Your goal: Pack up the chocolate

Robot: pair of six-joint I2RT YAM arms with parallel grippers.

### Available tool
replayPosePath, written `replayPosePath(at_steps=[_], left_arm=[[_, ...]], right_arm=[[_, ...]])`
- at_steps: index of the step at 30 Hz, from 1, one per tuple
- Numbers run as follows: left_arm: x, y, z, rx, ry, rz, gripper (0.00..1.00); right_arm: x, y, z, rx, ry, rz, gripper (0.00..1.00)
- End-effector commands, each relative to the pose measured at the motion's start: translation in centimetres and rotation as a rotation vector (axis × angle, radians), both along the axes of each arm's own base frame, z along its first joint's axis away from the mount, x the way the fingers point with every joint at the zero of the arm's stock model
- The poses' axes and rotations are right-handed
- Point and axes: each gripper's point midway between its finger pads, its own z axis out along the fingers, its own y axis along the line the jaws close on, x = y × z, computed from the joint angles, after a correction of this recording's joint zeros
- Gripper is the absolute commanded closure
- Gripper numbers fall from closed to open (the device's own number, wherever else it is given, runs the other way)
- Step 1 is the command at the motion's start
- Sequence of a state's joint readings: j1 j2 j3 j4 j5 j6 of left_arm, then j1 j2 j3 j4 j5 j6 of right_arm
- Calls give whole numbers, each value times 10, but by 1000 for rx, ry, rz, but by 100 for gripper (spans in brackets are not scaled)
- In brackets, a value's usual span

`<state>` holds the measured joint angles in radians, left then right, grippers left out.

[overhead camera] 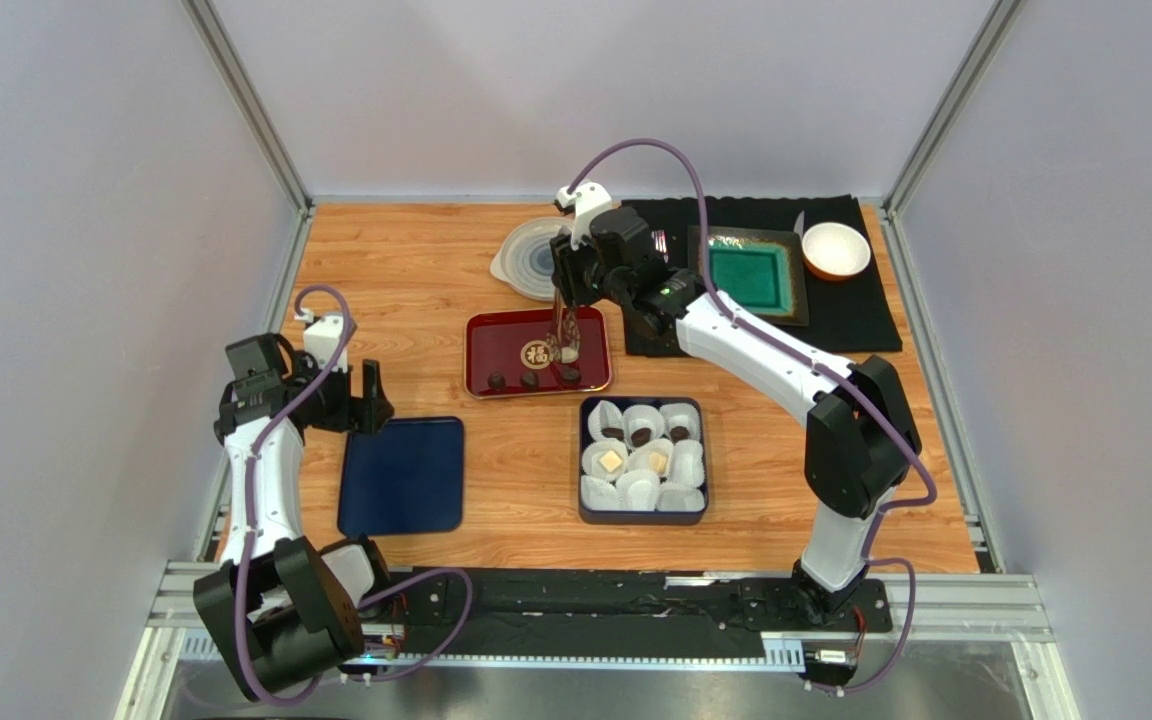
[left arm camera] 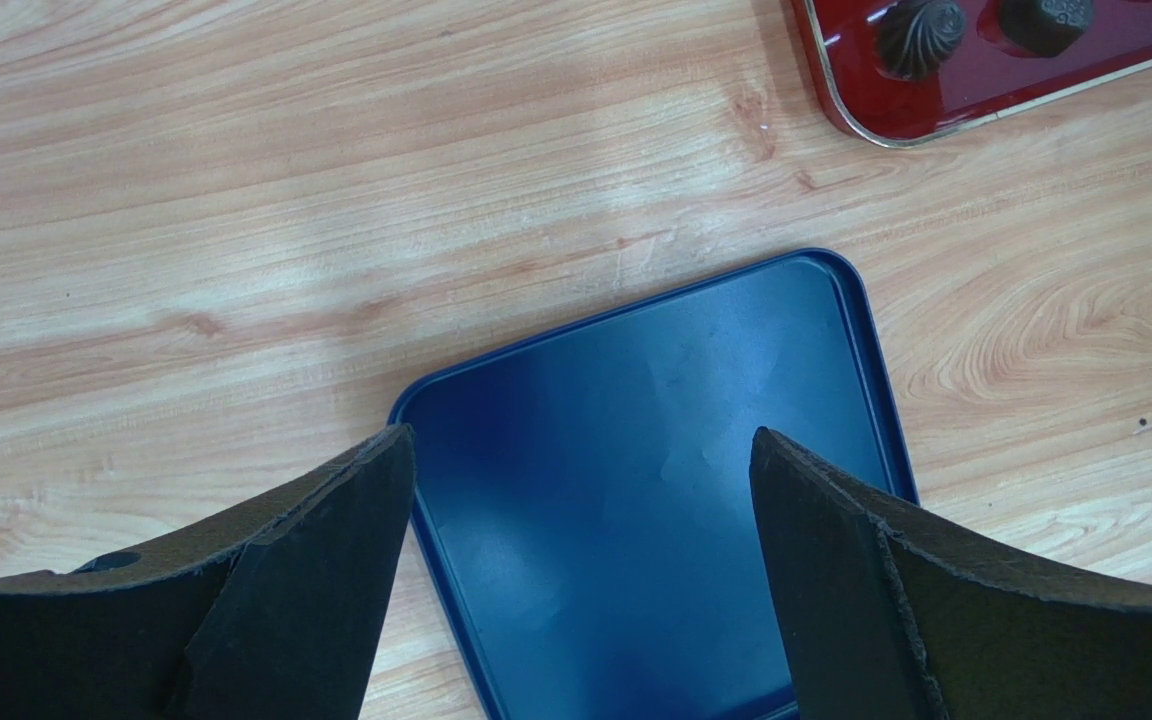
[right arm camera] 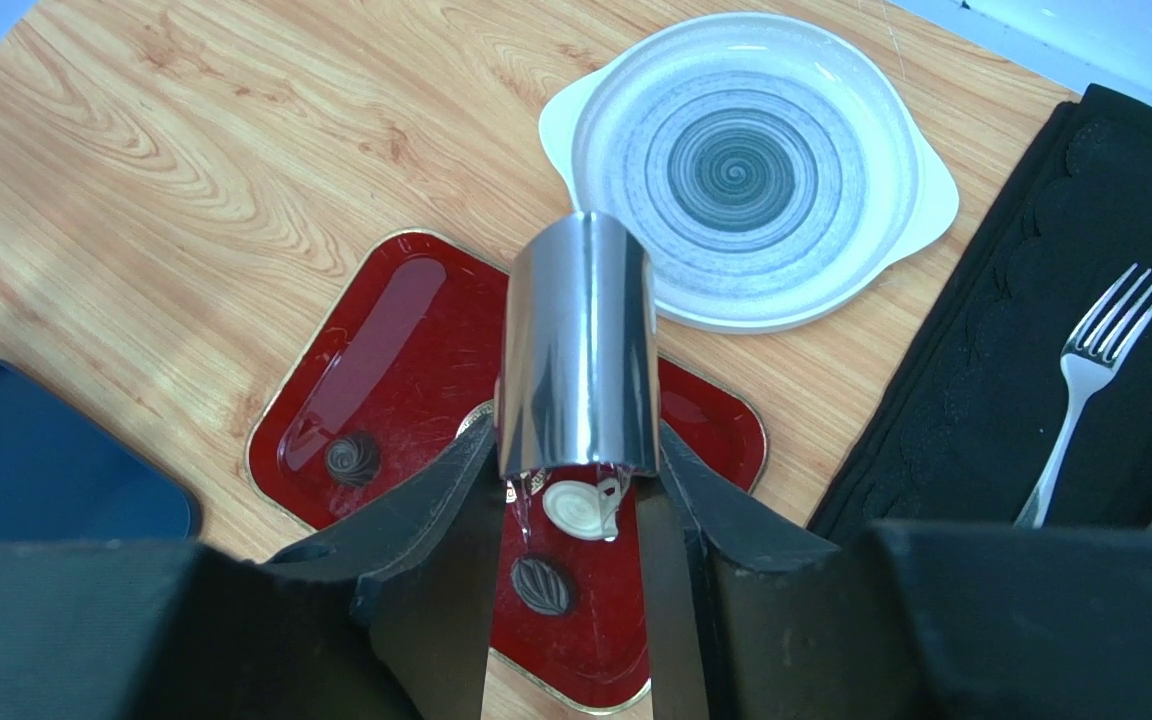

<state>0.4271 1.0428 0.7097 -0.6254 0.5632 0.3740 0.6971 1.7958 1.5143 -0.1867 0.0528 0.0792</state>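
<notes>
Three dark chocolates [overhead camera: 531, 380] lie in a left-to-right row along the near edge of the red tray [overhead camera: 500, 333], just beyond the box of paper cups [overhead camera: 644, 519]. The right gripper [overhead camera: 567, 300] is farther back than the left gripper [overhead camera: 375, 402]. It clamps upright metal tongs [overhead camera: 561, 338] over the row's right end.

From the left wrist, the jaws stand wide apart and hold nothing, above a blue lid [left arm camera: 657, 495].

From the right wrist, a cream-white piece [right arm camera: 585, 506] lies between the tong arms. A dark oval piece [right arm camera: 540, 585] lies just nearer, its long axis slanting across the line of the tongs. I cannot tell whether the tips pinch the cream piece.
</notes>
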Motion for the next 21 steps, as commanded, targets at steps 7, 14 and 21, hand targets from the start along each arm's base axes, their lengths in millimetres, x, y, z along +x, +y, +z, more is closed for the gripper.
replayPosePath(at_steps=[7, 14, 21], left_arm=[[5, 5, 9, 23, -34, -13, 10], [5, 6, 9, 26, -36, -11, 10], [4, 6, 8, 29, -33, -12, 10]], right_arm=[[4, -8, 45, 6, -84, -16, 61], [3, -8, 48, 17, -83, -12, 61], [1, -4, 44, 27, -66, 4, 62]])
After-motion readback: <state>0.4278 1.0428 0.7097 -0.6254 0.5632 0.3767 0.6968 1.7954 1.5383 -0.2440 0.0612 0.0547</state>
